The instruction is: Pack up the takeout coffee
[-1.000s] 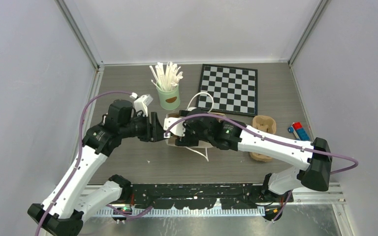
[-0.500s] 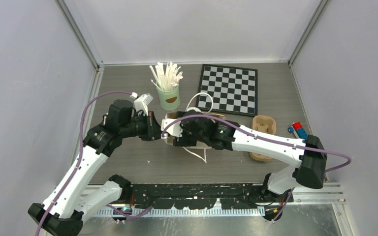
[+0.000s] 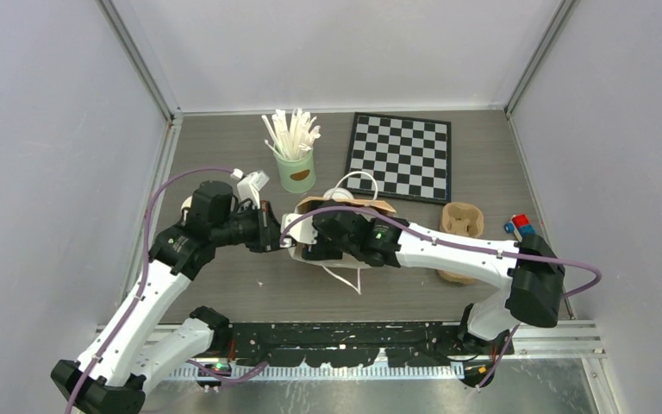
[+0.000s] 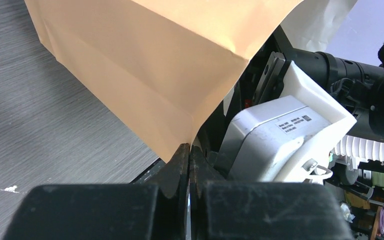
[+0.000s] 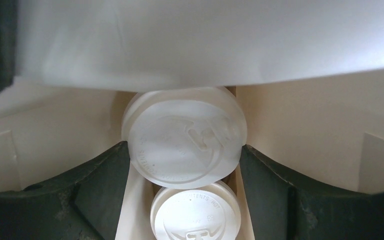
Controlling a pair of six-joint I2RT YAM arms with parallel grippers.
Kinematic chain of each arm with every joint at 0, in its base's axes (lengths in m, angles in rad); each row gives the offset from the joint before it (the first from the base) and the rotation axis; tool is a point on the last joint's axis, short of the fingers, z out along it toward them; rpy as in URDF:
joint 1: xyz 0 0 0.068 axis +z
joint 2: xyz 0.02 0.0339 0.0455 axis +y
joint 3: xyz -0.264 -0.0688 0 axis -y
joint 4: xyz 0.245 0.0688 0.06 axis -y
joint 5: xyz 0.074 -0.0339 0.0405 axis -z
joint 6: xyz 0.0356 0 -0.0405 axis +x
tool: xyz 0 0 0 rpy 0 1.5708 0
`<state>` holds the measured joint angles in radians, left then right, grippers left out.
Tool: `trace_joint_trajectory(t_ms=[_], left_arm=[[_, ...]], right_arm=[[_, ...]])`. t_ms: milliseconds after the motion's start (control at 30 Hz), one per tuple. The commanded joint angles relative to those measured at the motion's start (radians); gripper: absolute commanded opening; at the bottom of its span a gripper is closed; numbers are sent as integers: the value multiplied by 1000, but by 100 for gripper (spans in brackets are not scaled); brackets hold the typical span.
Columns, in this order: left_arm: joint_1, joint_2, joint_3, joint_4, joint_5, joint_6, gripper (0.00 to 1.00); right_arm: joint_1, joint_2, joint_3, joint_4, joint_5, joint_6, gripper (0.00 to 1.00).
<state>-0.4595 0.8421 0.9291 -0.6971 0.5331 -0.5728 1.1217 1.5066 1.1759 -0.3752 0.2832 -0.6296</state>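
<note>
A brown paper bag (image 3: 345, 204) stands upright mid-table, mouth facing up. My left gripper (image 4: 189, 150) is shut on the bag's (image 4: 145, 65) mouth edge, pinching the paper at a corner; in the top view it (image 3: 269, 233) sits just left of the bag. My right gripper (image 5: 184, 150) is inside the bag, its fingers (image 5: 105, 170) hidden from above. They are closed wide on a takeout coffee cup, whose white lid (image 5: 182, 142) fills the gap between them. A second lidded cup (image 5: 196, 212) sits just below it inside the bag.
A mint-green can of white sticks (image 3: 296, 168) stands behind the bag. A checkerboard (image 3: 399, 157) lies at the back right. A brown pulp cup tray (image 3: 461, 226) and a small red-and-blue object (image 3: 524, 228) sit to the right. The bag's white handle (image 3: 349, 276) trails toward me.
My left gripper has closed on the bag's edge. The right arm has lowered further into the bag with the cup.
</note>
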Motion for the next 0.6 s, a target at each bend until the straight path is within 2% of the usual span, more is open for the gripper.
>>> trace_joint_trajectory(t_ms=[0, 267, 567], left_arm=[[2, -17, -12, 51, 54, -15, 0], [2, -5, -12, 71, 70, -34, 0], [2, -12, -26, 92, 76, -58, 0]], right_arm=[[-4, 7, -19, 59, 36, 15, 72], [-7, 33, -42, 116, 49, 30, 77], [-15, 72, -44, 146, 30, 42, 76]])
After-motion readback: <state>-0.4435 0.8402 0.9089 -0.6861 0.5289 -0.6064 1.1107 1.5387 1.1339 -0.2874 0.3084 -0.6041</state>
